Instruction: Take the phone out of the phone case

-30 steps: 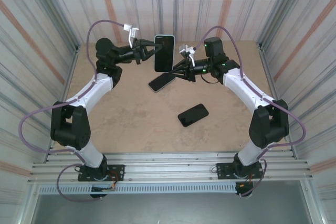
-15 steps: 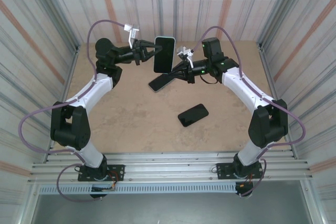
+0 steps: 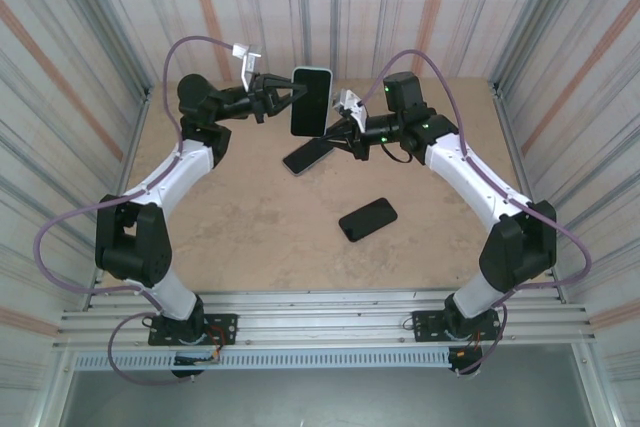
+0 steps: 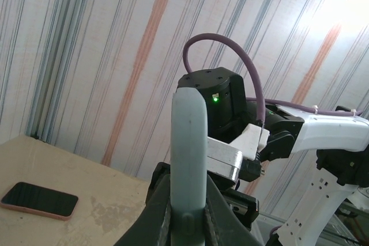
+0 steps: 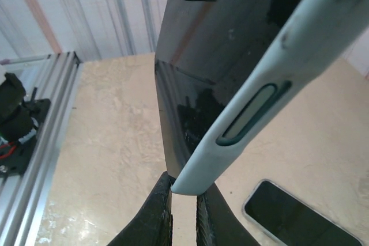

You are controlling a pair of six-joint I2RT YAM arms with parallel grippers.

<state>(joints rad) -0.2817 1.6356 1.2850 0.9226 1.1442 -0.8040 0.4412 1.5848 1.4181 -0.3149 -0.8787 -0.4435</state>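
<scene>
Your left tool (image 4: 187,218) and right tool (image 5: 184,200) both clamp the case (image 5: 271,79); tug hard and the right's corner pinch may slip.

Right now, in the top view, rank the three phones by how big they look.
1. Held phone, though it is raised nearer the camera.
2. Nearer lying phone.
3. Farther lying phone, only slightly smaller-looking.

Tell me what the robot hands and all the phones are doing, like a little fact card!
Held up: cased phone, upright in the air
Left gripper: shut on its edge
Right gripper: shut on its lower corner
Phone out of case: not yet
On the table: light-rimmed phone, dark phone, both flat
</scene>
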